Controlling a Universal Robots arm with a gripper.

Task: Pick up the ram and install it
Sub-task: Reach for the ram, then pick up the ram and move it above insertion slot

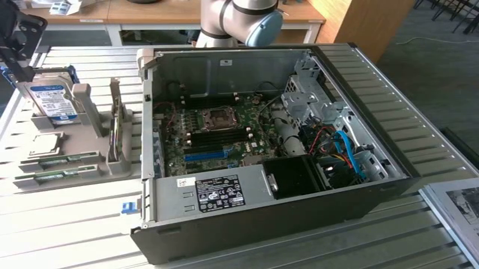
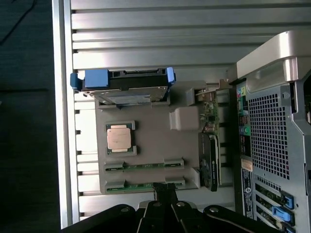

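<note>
Looking at this one, the ram (image 2: 141,186) is the stick lying flat in the outer slot of the grey holder (image 2: 150,145), well below the tips of the jaws (image 2: 164,186). The jaws are pinched shut with nothing in them, and their tips sit over the stick a bit off its middle, toward the case (image 2: 272,136) end. They're not actually touching it, just hovering. A second stick (image 2: 143,166) lies in the next slot, just past the ram from the jaws, then the CPU (image 2: 120,138) further out, and the hard drive (image 2: 129,92) furthest away.

Handling-wise I'd guess the ram is super light and stiff, but thin and easy to hurt: bare board, little chips, contacts along one long edge. It shouldn't flex much, but the flat faces look slippery and it's sunk into its slot, so not a lot sticks up to grab. Best bet looks like pinching it across the narrow width, on the long edges near the middle, where the holder leaves the board exposed between the end blocks. Squeeze gently, I'd say. Nothing's gripped yet.
</note>
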